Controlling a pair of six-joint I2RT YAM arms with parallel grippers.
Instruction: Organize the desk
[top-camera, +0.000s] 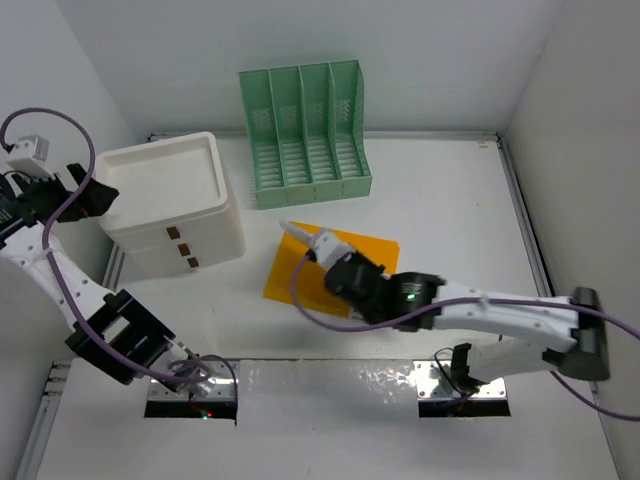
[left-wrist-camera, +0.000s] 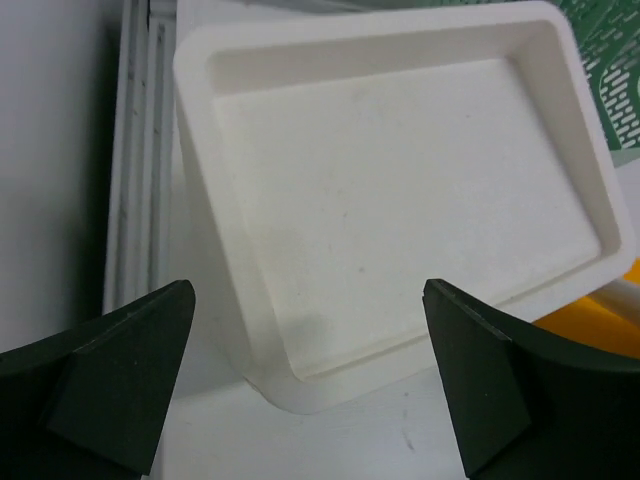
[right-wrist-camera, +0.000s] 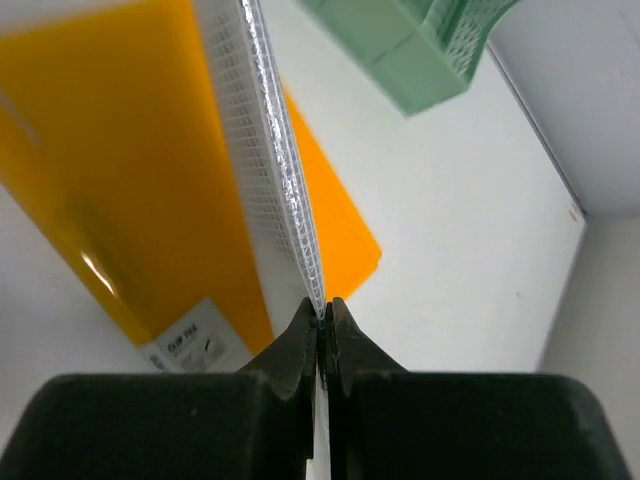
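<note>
The desk (top-camera: 450, 200) is smooth, matt white, with silvery metal rails (top-camera: 524, 215) at its edges. At 12 o'clock the green rack (top-camera: 305, 135) looks like matt, perforated plastic. The drawer box (left-wrist-camera: 400, 180) at 10 o'clock is white, faintly grainy plastic. The orange folder (right-wrist-camera: 130, 180) is glossy plastic. The sheet (right-wrist-camera: 260, 170) is white, gridded and shiny-edged.

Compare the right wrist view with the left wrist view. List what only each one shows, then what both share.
Only the right wrist view: the right tool, shut on the edge of a white mesh sheet. Only the left wrist view: the open left tool facing the white drawer box, with metal rails beside the box. Both: the yellow folder, the green file rack and the white desk.
</note>
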